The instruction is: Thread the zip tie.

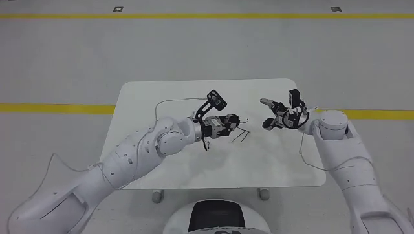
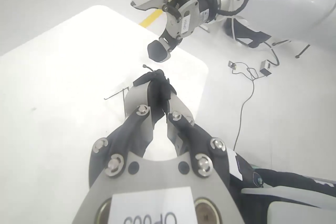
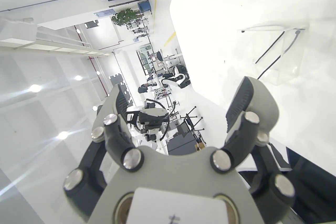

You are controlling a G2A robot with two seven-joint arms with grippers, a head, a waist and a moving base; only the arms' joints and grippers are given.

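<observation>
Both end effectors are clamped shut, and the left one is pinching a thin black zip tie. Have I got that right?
Not quite: the right end effector is open wide with nothing in it, as the right wrist view shows. The left end effector is shut, pinching the thin black zip tie.
</observation>
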